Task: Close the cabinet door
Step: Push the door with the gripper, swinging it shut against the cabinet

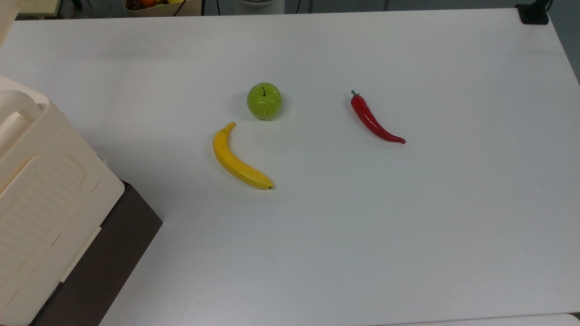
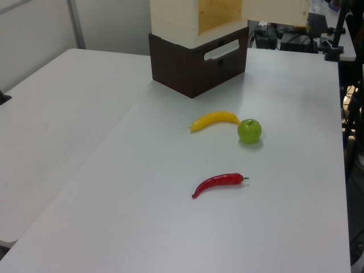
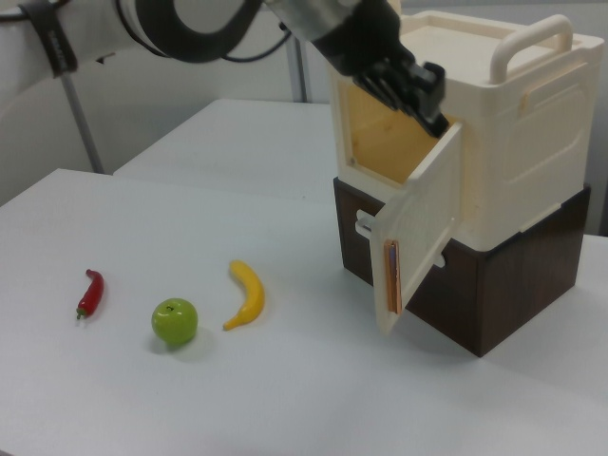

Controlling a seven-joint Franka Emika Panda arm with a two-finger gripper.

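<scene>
- White laminate table top [image 1: 408, 226] lies bare along the near edge of the top view, with wide open room on the top view's right.
- Toward the middle lie a yellow plastic banana [image 1: 238, 160], a round green apple [image 1: 264, 100] just beyond its stem end, and a glossy red chilli pepper [image 1: 374, 120] well apart on the top view's right.
- In the right view the same three lie in a loose row on the right view's left, the banana [image 3: 247, 294] nearest the furniture, with a clear strip of table between them.
- A cream ribbed plastic cabinet box [image 3: 513, 142] sits on a dark brown wooden base [image 3: 475, 294].
- The cabinet door [image 3: 418, 237], a flat cream panel, stands swung open toward the right view's left, showing its narrow edge.
- The black two-finger gripper [image 3: 425, 92] sits at the door's top edge, by the mouth of the opening; how far its fingers are parted I cannot tell.
</scene>
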